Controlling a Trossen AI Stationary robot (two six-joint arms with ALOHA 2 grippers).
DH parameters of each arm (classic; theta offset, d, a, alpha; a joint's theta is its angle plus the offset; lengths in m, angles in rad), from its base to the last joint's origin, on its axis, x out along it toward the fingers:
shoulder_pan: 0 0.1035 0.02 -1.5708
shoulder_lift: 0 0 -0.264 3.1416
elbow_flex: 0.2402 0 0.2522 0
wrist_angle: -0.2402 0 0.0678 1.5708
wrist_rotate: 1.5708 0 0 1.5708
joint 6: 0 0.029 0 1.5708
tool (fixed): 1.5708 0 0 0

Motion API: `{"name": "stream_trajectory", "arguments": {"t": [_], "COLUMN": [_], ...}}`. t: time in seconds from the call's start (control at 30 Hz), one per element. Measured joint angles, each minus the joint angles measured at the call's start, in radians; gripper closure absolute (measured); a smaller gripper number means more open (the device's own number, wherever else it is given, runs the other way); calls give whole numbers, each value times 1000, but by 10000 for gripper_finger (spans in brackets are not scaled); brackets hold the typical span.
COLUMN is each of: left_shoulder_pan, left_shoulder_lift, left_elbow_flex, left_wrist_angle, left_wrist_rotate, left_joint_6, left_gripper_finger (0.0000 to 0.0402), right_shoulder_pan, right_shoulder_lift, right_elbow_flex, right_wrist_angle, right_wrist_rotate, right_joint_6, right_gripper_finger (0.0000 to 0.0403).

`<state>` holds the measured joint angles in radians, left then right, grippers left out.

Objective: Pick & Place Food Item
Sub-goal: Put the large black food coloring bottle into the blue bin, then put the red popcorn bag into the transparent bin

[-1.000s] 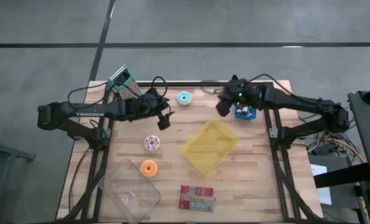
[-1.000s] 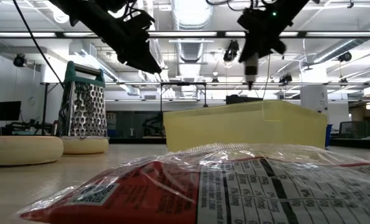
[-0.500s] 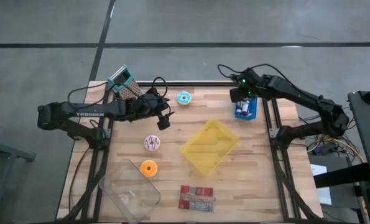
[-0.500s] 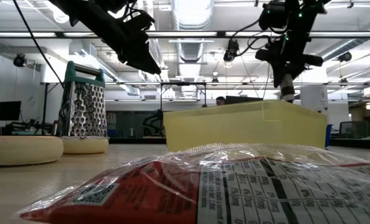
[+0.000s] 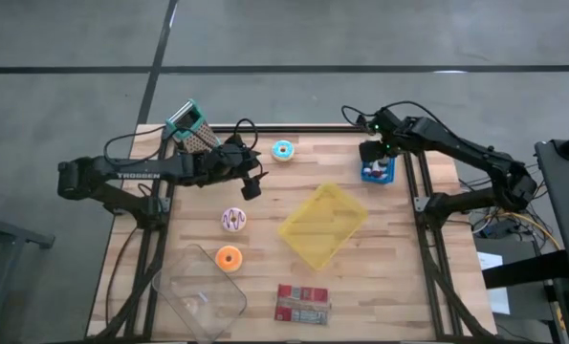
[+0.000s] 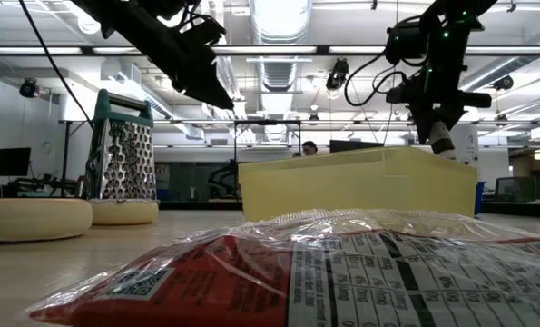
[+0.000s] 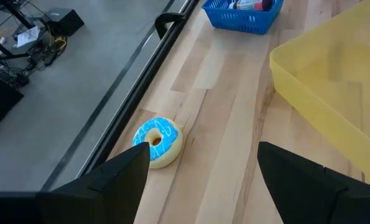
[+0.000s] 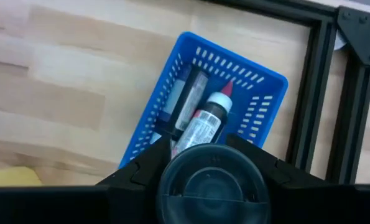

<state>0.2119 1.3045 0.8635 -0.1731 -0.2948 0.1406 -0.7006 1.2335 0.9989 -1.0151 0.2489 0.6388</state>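
High view has the right gripper (image 5: 370, 153) hanging over the blue basket (image 5: 379, 173) at the table's far right corner, can't tell how wide its fingers are. Left gripper (image 5: 252, 183) hovers spread wide near the blue-iced donut (image 5: 282, 150), which sits untouched by the far edge, with the yellow bin (image 5: 322, 225) mid-table.

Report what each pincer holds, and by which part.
Left pincer is open and empty. Right pincer, above the blue basket: a hold cannot be told.

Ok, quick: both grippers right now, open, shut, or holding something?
Left gripper: open, empty, hovering near the blue donut.
Right gripper: above the blue basket, holding a dark round object.
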Motion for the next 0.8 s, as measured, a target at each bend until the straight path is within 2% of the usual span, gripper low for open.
{"name": "stream_trajectory", "arguments": {"t": [0.33, 0.8], "left_shoulder_pan": [0, 0], "left_shoulder_lift": [1, 1], "left_elbow_flex": [0, 0], "left_wrist_angle": [-7, -7], "left_wrist_rotate": [2, 2], "left_joint_6": [-2, -2], "left_gripper_finger": [99, 99], "right_shoulder_pan": [0, 0], "right_shoulder_lift": [0, 0], "right_elbow_flex": [-32, -60], "right_wrist_angle": [1, 3], "right_wrist_rotate": [12, 38], "right_joint_6": [-13, -11], "right_gripper_finger": [247, 182]}}
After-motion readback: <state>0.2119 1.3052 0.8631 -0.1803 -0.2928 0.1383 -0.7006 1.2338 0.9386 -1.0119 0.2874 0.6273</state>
